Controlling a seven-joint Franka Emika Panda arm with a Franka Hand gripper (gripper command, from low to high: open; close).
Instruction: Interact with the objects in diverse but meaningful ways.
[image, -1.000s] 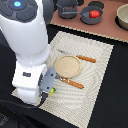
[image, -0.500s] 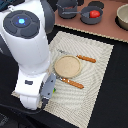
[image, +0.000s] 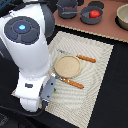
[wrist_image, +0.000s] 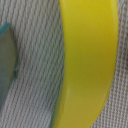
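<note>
Down and toward the near left edge of the placemat (image: 95, 60) the arm has dropped over the last second, its white bulk now hunched low over that corner and half hiding the claw, so I cannot tell whether it is spread or pressed together. Up close in the wrist view, the yellow banana (wrist_image: 90, 65) lies on the woven mat, its long curved axis running along the frame's height. Beside the arm sits the tan plate (image: 67, 65) between two brown-handled utensils (image: 86, 58), and the red tomato (image: 92, 14) rests in a dark pan (image: 93, 19) on the far tabletop (image: 107, 32).

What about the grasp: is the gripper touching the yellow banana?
Cannot tell: wrist view shows the yellow banana close up; exterior view half hides the gripper.
</note>
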